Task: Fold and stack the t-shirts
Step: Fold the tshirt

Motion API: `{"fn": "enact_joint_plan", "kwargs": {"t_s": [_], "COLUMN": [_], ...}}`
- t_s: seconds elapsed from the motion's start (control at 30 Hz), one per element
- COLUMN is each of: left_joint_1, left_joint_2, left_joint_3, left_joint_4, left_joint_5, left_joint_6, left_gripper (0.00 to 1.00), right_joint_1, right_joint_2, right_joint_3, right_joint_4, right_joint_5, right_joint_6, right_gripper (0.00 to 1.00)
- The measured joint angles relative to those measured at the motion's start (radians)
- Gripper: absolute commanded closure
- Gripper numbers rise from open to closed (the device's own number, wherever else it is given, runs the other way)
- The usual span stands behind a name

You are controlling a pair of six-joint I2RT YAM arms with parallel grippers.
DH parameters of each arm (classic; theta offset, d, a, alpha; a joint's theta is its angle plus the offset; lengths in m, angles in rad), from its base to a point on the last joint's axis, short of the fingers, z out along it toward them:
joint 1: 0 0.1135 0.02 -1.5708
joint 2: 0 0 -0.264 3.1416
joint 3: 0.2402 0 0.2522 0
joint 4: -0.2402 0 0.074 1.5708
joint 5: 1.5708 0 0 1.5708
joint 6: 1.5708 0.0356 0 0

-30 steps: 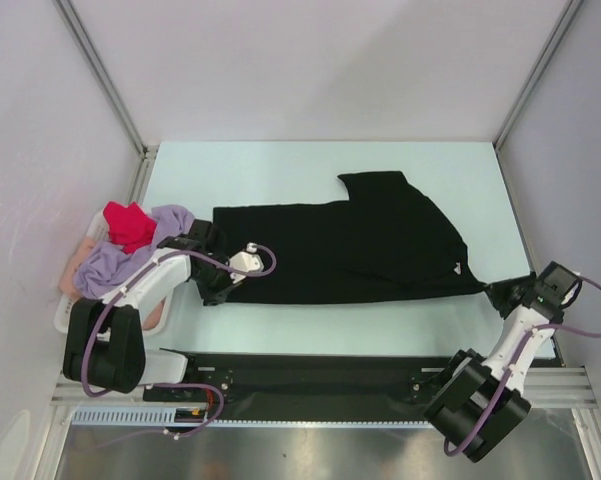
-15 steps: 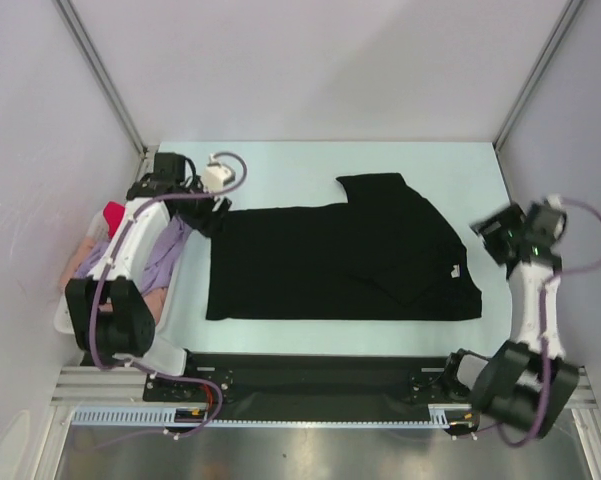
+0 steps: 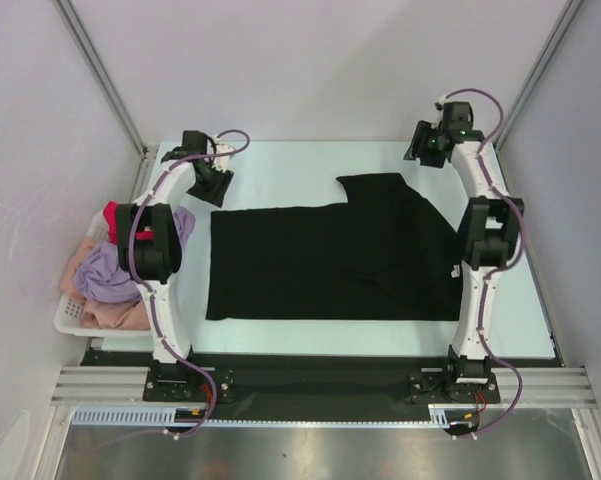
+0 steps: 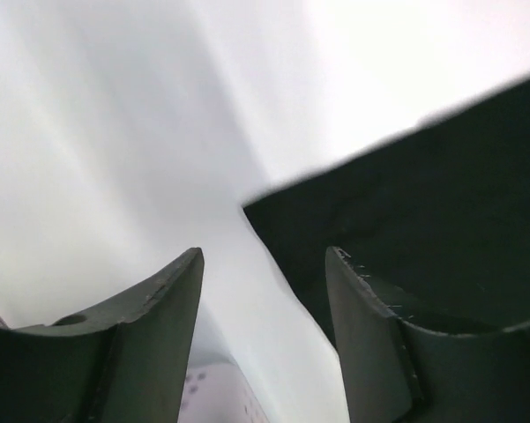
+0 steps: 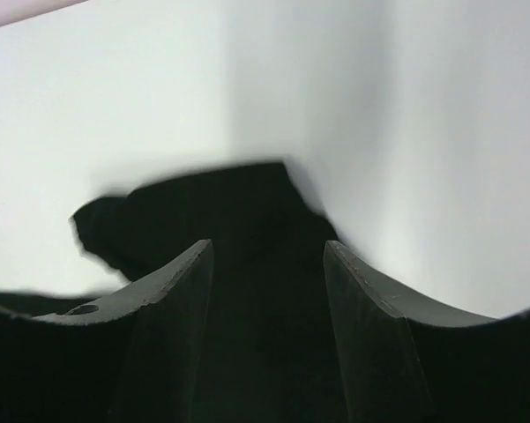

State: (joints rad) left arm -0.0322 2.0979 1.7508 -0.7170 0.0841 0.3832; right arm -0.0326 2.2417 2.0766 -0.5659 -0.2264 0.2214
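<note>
A large black t-shirt lies spread flat across the middle of the table, one sleeve pointing to the far side. My left gripper hovers open just beyond the shirt's far left corner; nothing sits between its fingers. My right gripper is open above and beyond the far sleeve, holding nothing. In the right wrist view the black cloth shows below the gap between the fingers.
A white lattice basket stands off the table's left edge, holding a red t-shirt, a lavender one and a pale pink one. Grey walls and metal posts close in the far corners.
Both grippers have let go of the black shirt's near corners and opened. Both arms have swung from the near edge to the far side. The shirt has settled flat.
</note>
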Motion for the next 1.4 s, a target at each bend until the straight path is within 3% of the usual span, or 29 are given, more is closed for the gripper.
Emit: {"fn": "enact_joint_plan", "kwargs": {"t_s": [0.17, 0.33, 0.37, 0.5, 0.53, 0.63, 0.77, 0.83, 0.87, 0.9, 0.93, 1.1, 1.27, 1.3, 1.33, 1.4], "left_joint_1": [0.0, 0.001, 0.003, 0.011, 0.014, 0.022, 0.027, 0.029, 0.029, 0.029, 0.029, 0.031, 0.03, 0.029, 0.028, 0.028], "left_joint_2": [0.108, 0.169, 0.178, 0.193, 0.193, 0.197, 0.197, 0.196, 0.192, 0.187, 0.185, 0.158, 0.022, -0.012, -0.043, -0.079], "left_joint_3": [0.09, 0.122, 0.122, 0.133, 0.134, 0.132, 0.127, 0.12, 0.112, 0.105, 0.1, 0.063, -0.113, -0.143, -0.164, -0.176], "left_joint_4": [-0.017, -0.036, -0.039, -0.048, -0.049, -0.057, -0.063, -0.069, -0.069, -0.071, -0.075, -0.08, -0.065, -0.062, -0.054, -0.045], "left_joint_5": [-0.048, -0.052, -0.052, -0.038, -0.03, 0.002, 0.053, 0.083, 0.097, 0.105, 0.113, 0.167, 0.211, 0.211, 0.211, 0.209], "left_joint_6": [0.002, 0.011, 0.014, 0.021, 0.022, 0.04, 0.063, 0.074, 0.082, 0.092, 0.096, 0.126, 0.133, 0.135, 0.141, 0.143], "left_gripper": [0.48, 0.46, 0.46, 0.43, 0.43, 0.43, 0.48, 0.6, 0.67, 0.9, 1.0, 1.0, 1.0, 1.0, 1.0, 1.0], "right_joint_1": [0.014, 0.013, 0.011, 0.002, 0.001, 0.0, 0.0, -0.002, -0.002, -0.002, -0.003, -0.002, -0.002, -0.003, -0.004, -0.011], "right_joint_2": [0.266, 0.332, 0.332, 0.336, 0.338, 0.345, 0.343, 0.334, 0.327, 0.317, 0.304, 0.174, -0.045, -0.08, -0.1, -0.107], "right_joint_3": [0.265, 0.263, 0.253, 0.239, 0.239, 0.235, 0.192, 0.145, 0.126, 0.112, 0.098, -0.02, -0.215, -0.239, -0.244, -0.228], "right_joint_4": [-0.114, -0.137, -0.134, -0.1, -0.087, -0.05, 0.013, 0.043, 0.06, 0.065, 0.068, 0.089, 0.13, 0.141, 0.144, 0.166], "right_joint_5": [-0.027, -0.076, -0.085, -0.148, -0.166, -0.196, -0.217, -0.227, -0.239, -0.238, -0.24, -0.242, -0.228, -0.225, -0.225, -0.225], "right_joint_6": [-0.024, -0.016, -0.012, 0.035, 0.048, 0.081, 0.119, 0.127, 0.135, 0.137, 0.137, 0.121, 0.094, 0.089, 0.087, 0.085], "right_gripper": [0.42, 0.48, 0.56, 0.69, 0.81, 1.0, 1.0, 1.0, 1.0, 1.0, 1.0, 1.0, 0.99, 0.9, 0.67, 0.58]}}
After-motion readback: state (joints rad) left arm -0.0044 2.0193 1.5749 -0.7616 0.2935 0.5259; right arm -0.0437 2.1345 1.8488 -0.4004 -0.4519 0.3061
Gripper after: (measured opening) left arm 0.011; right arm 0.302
